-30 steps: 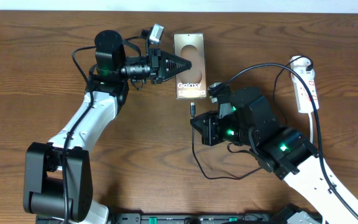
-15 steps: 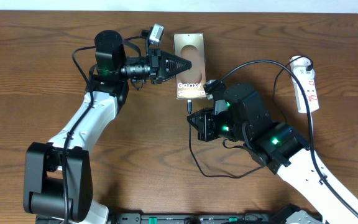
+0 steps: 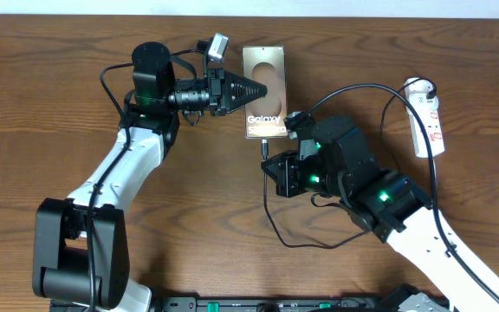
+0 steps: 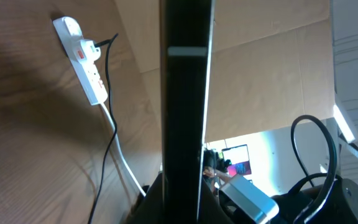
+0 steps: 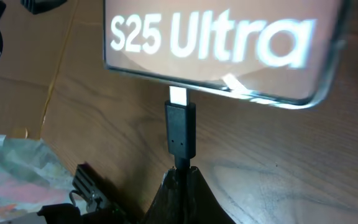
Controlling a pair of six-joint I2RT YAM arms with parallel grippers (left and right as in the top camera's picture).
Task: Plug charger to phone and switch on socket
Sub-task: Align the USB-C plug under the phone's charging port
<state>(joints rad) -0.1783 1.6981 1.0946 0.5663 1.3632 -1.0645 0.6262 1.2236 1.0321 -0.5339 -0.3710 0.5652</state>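
The phone (image 3: pixel 264 94) is held above the wooden table with its brownish screen up. My left gripper (image 3: pixel 258 89) is shut on its left edge; in the left wrist view the phone (image 4: pixel 185 106) is a dark upright bar between the fingers. My right gripper (image 3: pixel 268 159) is shut on the charger cable just behind its small black plug (image 5: pixel 180 129). The plug's metal tip (image 5: pixel 178 96) touches the phone's lower edge (image 5: pixel 229 37); I cannot tell how deep it sits. The black cable (image 3: pixel 275 221) loops back under the right arm. The white socket strip (image 3: pixel 426 117) lies at the far right.
A white cord (image 3: pixel 441 178) runs from the strip toward the front. The strip and its cords also show in the left wrist view (image 4: pixel 87 68). Crumpled plastic (image 5: pixel 11 174) lies at the lower left of the right wrist view.
My right gripper moved slightly left with the plug, bringing it to the phone's lower edge. The left arm and phone have not moved.
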